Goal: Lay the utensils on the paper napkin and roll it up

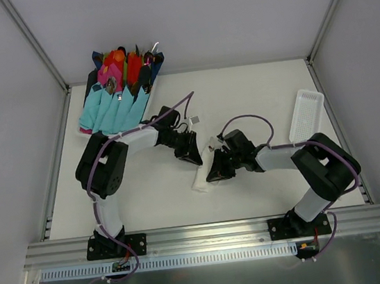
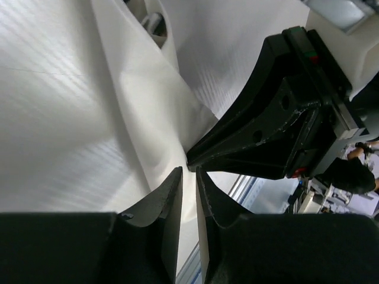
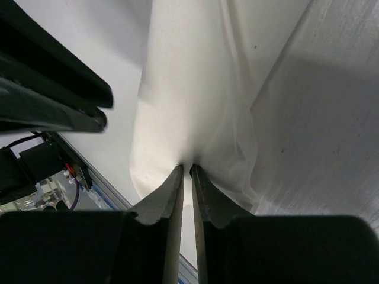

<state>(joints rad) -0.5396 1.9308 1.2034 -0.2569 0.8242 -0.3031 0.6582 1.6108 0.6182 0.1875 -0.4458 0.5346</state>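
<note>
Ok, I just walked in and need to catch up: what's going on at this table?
The right gripper is pinching a fold of the white paper napkin, which is already rolled into a loose tube. The left gripper meets it from the other side, nearly closed at the napkin's edge, though whether it actually grips is unclear. The utensils cannot be made out clearly; presumably they are wrapped inside the roll.
</note>
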